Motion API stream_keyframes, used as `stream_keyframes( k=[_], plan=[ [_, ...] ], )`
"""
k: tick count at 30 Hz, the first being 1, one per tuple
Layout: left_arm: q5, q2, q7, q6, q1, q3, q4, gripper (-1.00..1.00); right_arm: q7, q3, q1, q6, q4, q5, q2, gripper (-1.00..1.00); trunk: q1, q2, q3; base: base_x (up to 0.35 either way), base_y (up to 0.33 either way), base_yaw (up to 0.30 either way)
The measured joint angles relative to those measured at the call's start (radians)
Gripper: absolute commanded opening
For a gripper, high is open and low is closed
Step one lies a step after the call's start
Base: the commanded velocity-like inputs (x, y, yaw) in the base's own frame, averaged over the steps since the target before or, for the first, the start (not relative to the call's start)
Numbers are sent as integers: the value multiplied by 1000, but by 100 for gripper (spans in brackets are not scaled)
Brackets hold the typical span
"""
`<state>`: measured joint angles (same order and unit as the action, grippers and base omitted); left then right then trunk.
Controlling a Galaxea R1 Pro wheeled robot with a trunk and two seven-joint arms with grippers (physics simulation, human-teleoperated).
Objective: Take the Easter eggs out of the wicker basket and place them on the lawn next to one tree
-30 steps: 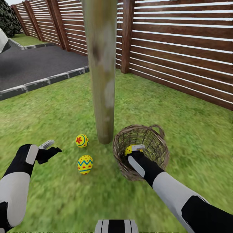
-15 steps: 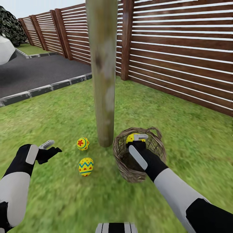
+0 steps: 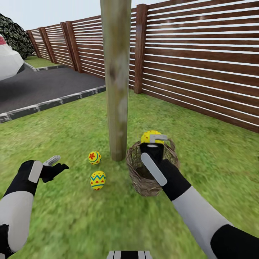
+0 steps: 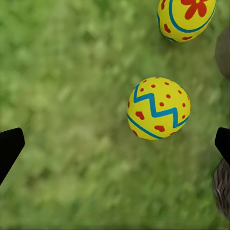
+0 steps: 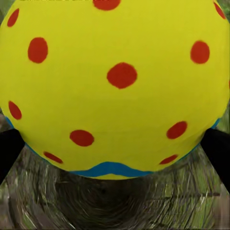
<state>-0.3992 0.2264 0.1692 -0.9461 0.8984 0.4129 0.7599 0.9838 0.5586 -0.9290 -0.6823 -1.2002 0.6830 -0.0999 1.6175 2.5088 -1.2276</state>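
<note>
My right gripper (image 3: 154,138) is shut on a yellow Easter egg (image 3: 150,136) with red dots (image 5: 115,86), holding it just above the rim of the wicker basket (image 3: 138,176). The basket stands on the lawn (image 3: 72,118) right of the pale tree trunk (image 3: 116,79). Two more Easter eggs lie on the grass left of the trunk: one with a red flower (image 3: 94,157) (image 4: 187,17) and one with a blue zigzag (image 3: 98,180) (image 4: 158,108). My left gripper (image 3: 57,163) hovers open left of them, its dark fingertips (image 4: 9,146) wide apart.
A brown slatted fence (image 3: 201,61) runs behind the tree and along the right. A dark paved driveway (image 3: 39,86) with a stone kerb (image 3: 46,104) lies at the far left, with a white shape (image 3: 9,61) at its edge. Grass stretches open in front.
My right gripper has risen out of the basket with the egg in it, from deep inside to above the rim. The head view has tilted upward. The left arm has not moved.
</note>
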Motion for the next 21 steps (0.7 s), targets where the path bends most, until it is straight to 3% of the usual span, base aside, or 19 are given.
stream_keyframes(
  k=[2,5,8,10,14,17,18,21],
  plan=[
    [1,1,-1,-2,0,1,0,100,38,32,0,-2,-98,1,-12,-100,0,0,0,-2,0,0],
    [5,6,1,-4,0,2,0,100,51,123,1,-1,-146,1,-43,-100,0,0,0,-1,126,0],
    [6,17,2,-7,0,4,0,100,59,295,1,7,-150,4,-74,-100,0,0,0,0,277,0],
    [4,21,1,-8,0,5,0,100,63,403,1,11,-139,4,-74,-100,0,0,0,0,313,0],
    [0,22,-2,-9,0,5,0,100,63,483,1,14,-131,6,-74,-100,0,0,0,0,322,0],
    [-2,23,-12,-12,0,5,-19,100,63,530,3,77,-81,7,-74,-100,0,0,0,0,325,0],
    [-2,25,-31,-11,0,6,-33,100,63,534,3,102,-63,8,-74,-100,0,0,0,0,325,0],
    [-6,53,-164,-9,0,5,-68,100,60,538,19,159,33,41,-74,-100,0,0,0,0,323,0]
  ],
)
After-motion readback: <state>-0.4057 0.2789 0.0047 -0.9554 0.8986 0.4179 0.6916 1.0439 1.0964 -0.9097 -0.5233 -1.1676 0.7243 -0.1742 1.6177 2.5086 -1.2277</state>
